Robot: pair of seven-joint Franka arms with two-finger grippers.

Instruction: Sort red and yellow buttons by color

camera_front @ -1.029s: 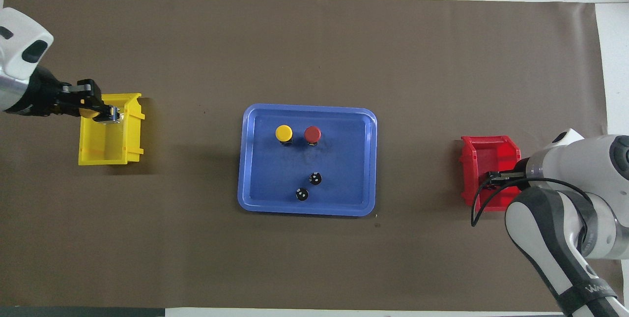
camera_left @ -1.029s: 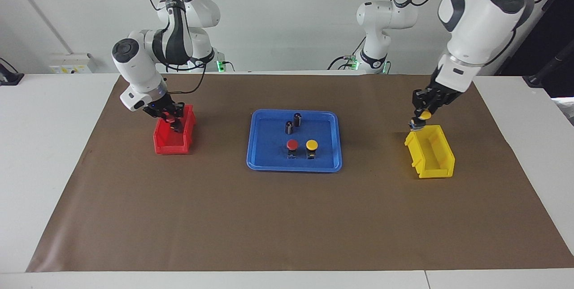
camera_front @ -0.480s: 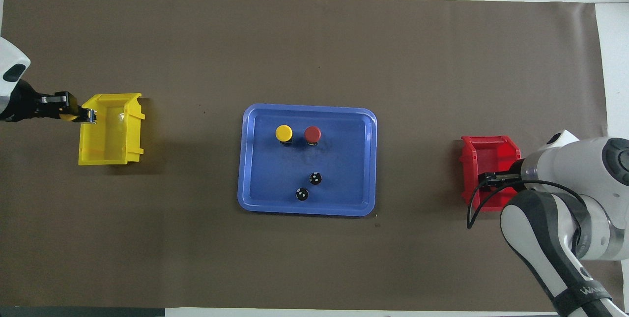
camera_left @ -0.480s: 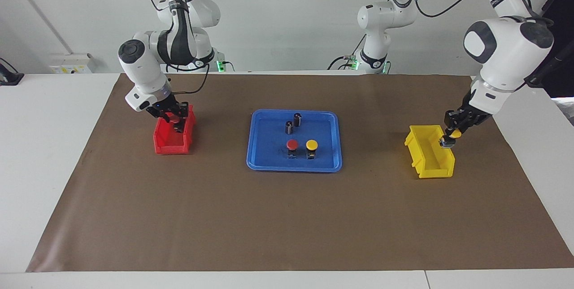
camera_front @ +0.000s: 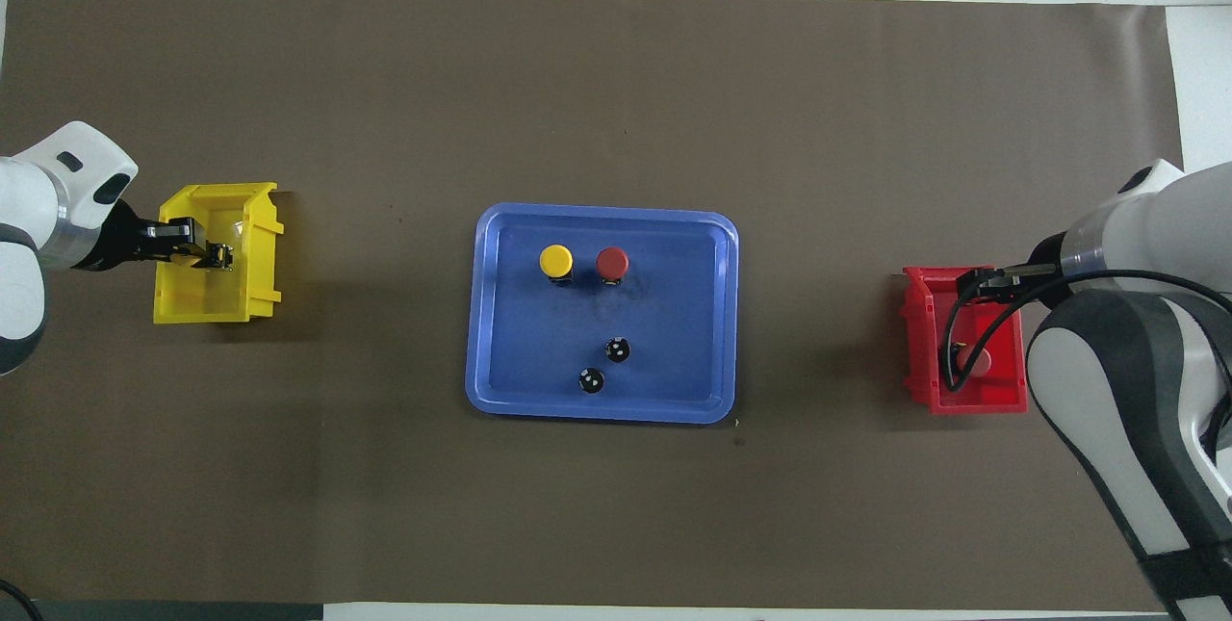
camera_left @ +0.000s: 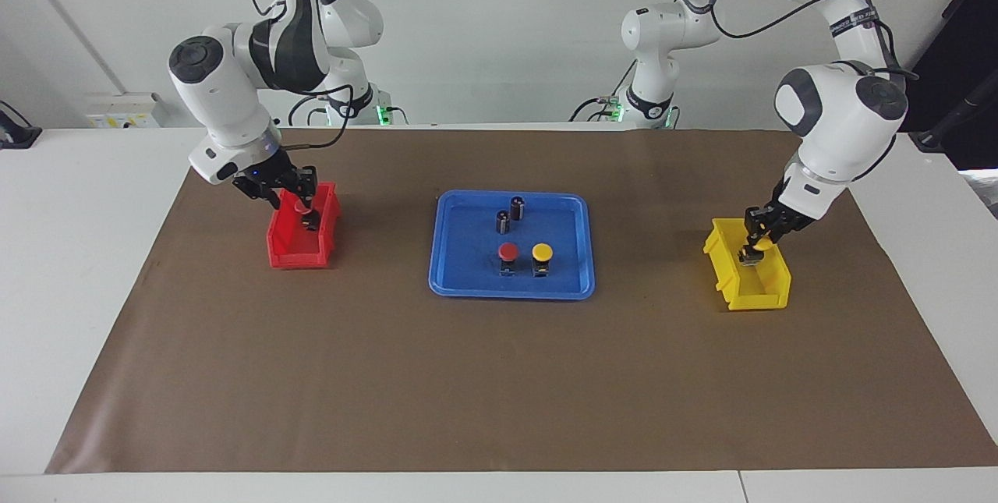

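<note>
A red button (camera_left: 507, 252) and a yellow button (camera_left: 542, 252) stand side by side in the blue tray (camera_left: 511, 292); both also show in the overhead view, red (camera_front: 612, 262) and yellow (camera_front: 555, 261). My left gripper (camera_left: 755, 251) is above the yellow bin (camera_left: 752, 296), shut on a second yellow button (camera_left: 765, 242). My right gripper (camera_left: 290, 193) is open just above the red bin (camera_left: 296, 257). A second red button (camera_front: 972, 361) lies in that bin, apart from the fingers.
Two dark capless cylinders (camera_left: 517, 207) (camera_left: 503, 221) stand in the tray, nearer to the robots than the buttons. Brown paper (camera_left: 499, 378) covers the table. The yellow bin is at the left arm's end, the red bin at the right arm's end.
My left gripper carried the yellow button past the bin's outer edge, then back and down towards it. My right gripper let go of the red button and rose above the red bin.
</note>
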